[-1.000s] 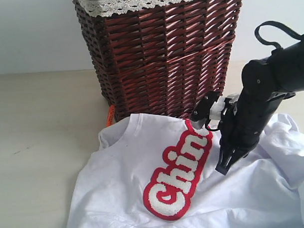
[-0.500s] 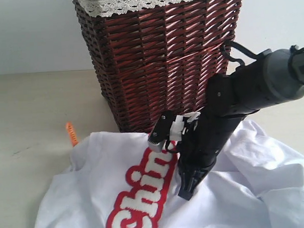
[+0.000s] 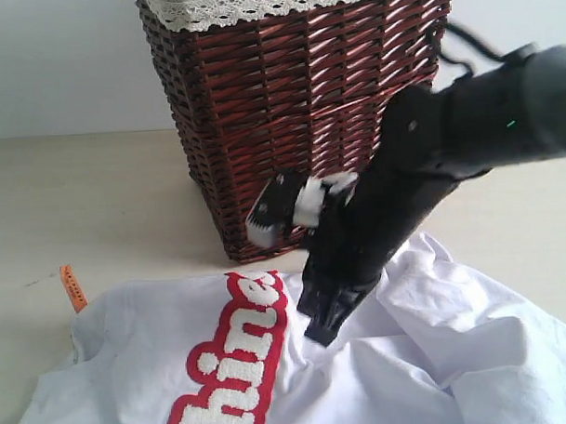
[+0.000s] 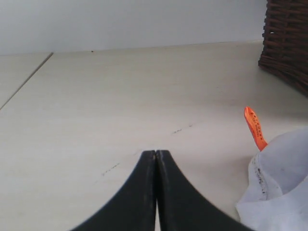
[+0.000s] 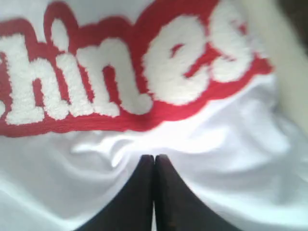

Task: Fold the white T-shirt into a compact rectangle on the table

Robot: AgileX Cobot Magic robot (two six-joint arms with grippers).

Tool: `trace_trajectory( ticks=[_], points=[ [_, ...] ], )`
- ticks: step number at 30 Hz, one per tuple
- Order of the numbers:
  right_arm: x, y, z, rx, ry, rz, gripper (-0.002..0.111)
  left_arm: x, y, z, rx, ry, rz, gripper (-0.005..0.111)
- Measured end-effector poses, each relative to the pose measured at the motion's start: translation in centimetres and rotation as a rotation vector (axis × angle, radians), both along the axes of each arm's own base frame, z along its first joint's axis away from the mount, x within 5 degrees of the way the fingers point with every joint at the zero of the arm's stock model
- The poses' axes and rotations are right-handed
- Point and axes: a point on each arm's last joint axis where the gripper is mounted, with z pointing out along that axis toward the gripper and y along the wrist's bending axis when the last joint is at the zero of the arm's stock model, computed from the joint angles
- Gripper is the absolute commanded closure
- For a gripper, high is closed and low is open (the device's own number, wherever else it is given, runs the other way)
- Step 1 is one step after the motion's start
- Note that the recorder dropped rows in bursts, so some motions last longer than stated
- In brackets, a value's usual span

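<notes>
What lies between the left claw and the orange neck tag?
Bare table only, from left claw to orange tag, seen in the left wrist view.

Soft, creased white cloth T-shirt [image 3: 474,354] with fuzzy lettering [image 3: 234,358]; matt, faintly grained wood-look table [image 3: 87,200]; glossy woven wicker basket [image 3: 298,100] (lace trim [image 3: 257,4] along its rim).

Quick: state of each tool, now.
Left tool: closed, holding nothing, above the table.
Right tool: closed, tip at the white T-shirt; a pinch of cloth cannot be told.

Bright even light, white T-shirt [image 5: 231,159] perhaps overexposed, right wrist view blurred
</notes>
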Motion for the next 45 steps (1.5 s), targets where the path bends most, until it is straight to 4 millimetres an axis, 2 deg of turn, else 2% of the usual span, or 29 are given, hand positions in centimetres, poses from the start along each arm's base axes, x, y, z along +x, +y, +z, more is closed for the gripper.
trace_trajectory(
  ticks=[3,6,7,9,12,17,21,27,34,36,42,45],
  points=[
    [0.6,-2.8,3.9,0.042,-0.067,-0.061,0.091,0.0,0.0,0.0,0.000,0.000,0.000,0.107],
    [0.7,-6.3,5.8,0.033,-0.090,-0.123,0.076,0.0,0.0,0.0,0.000,0.000,0.000,0.107],
    [0.6,-7.5,5.9,0.022,-0.078,-0.148,0.072,0.0,0.0,0.0,0.000,0.000,0.000,0.107],
    [-0.3,-9.8,5.1,-0.014,-0.014,-0.174,0.068,0.0,0.0,0.0,0.000,0.000,0.000,0.107],
    [-2.7,-11.9,2.4,-0.087,0.121,-0.145,0.067,0.0,0.0,0.0,0.000,0.000,0.000,0.107],
    [-5.3,-14.0,-1.7,-0.234,0.172,-0.142,0.067,0.0,0.0,0.0,0.000,0.000,0.000,0.107],
    [-5.3,-14.9,-3.3,-0.275,0.047,-0.219,0.071,0.0,0.0,0.0,0.000,0.000,0.000,0.107],
    [-3.8,-14.9,-4.2,-0.250,-0.118,-0.291,0.108,0.0,0.0,0.0,0.000,0.000,0.000,0.107],
    [-2.3,-14.8,-2.8,-0.169,-0.310,-0.415,0.108,0.0,0.0,0.0,0.000,0.000,0.000,0.107],
    [-2.1,-14.8,-2.4,-0.152,-0.344,-0.432,0.104,0.0,0.0,0.0,0.000,0.000,0.000,0.107],
    [-2.2,-14.9,-1.9,-0.144,-0.353,-0.440,0.069,0.0,0.0,0.0,0.000,0.000,0.000,0.107],
    [-2.4,-14.9,-1.4,-0.141,-0.353,-0.438,0.063,0.0,0.0,0.0,0.000,0.000,0.000,0.107]
  ],
)
